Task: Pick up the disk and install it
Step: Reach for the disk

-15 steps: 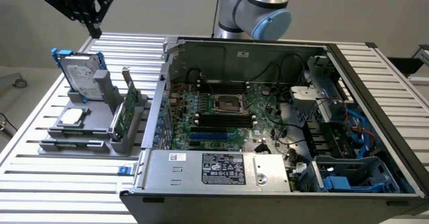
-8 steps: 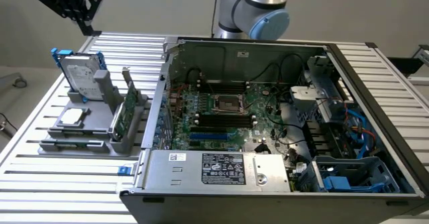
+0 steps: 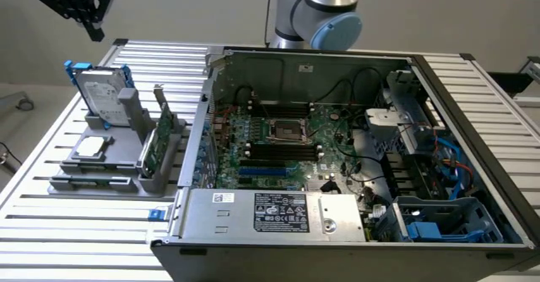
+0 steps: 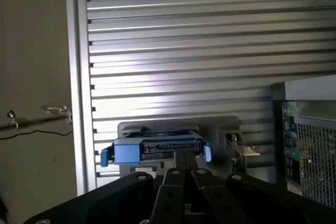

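Shut tight on nothing, the jaws hang well above the disk, which stands on end in a grey holder on the slatted surface, roughly beneath them, its blue top edge lying crosswise to them.

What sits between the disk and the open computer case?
In the exterior view, a green circuit card, standing upright in the grey holder, sits between the disk and the computer case.

Black two-finger gripper hangs high at the exterior view's left, pointing down, fingers pressed together gripping nothing; silver-grey arm with light-blue joint caps stands at rear.
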Available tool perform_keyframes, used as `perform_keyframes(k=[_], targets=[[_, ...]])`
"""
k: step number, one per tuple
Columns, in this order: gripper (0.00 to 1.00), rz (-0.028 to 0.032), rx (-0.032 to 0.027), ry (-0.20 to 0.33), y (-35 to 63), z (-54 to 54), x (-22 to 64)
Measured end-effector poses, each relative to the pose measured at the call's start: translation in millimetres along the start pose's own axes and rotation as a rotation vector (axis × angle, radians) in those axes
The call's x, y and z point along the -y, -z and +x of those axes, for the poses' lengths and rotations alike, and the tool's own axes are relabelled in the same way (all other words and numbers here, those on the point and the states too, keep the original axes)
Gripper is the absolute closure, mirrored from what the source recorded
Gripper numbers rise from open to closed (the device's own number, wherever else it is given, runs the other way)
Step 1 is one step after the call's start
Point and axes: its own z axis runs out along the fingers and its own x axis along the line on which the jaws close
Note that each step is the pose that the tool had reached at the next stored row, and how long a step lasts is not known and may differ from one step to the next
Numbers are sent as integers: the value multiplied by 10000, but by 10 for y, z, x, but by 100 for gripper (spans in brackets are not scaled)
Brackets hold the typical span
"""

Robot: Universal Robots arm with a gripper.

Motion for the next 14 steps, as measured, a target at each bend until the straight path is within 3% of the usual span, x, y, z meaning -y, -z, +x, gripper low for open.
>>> perform_keyframes(k=[2,4,10,14], targets=[[89,1,-15,0,-3,71,-15],[89,5,-74,-6,-5,134,-23],[89,72,-385,-20,-18,278,-27],[89,75,-405,-19,-18,287,-27]])
